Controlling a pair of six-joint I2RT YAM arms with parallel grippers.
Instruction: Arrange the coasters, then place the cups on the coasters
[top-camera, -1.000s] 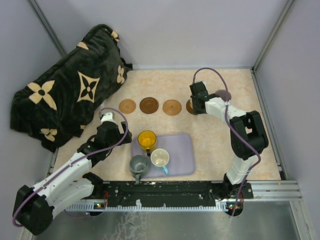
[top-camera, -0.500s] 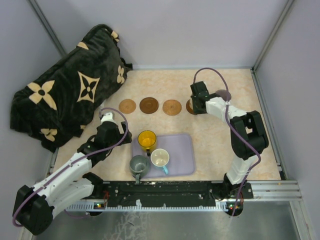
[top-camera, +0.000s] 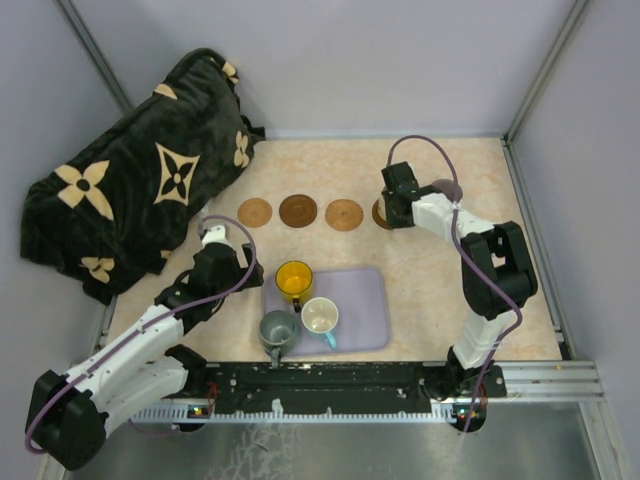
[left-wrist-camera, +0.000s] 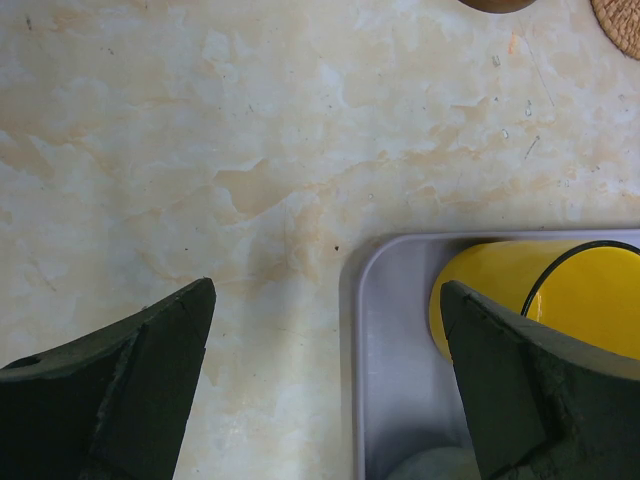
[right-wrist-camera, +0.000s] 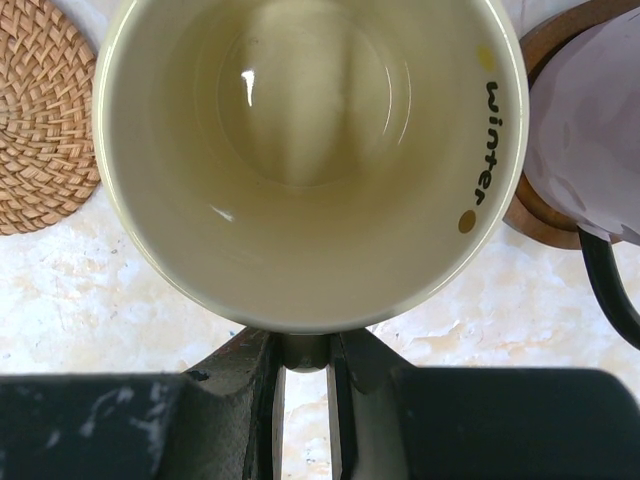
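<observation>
Coasters lay rowed beyond the tray, purple cup on one; right gripper clasped the cream cup there; left gripper gaped; three cups stood on the tray.

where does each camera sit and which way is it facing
Top external: above and behind the robot, looking down at the table; the left arm and right arm show.
Left wrist: facing down past the open left gripper at the tray corner; both fingers show.
Right wrist: facing down into the cream mug that the right gripper holds by its handle.
Shared: top and left wrist both show the yellow mug on the tray.
</observation>
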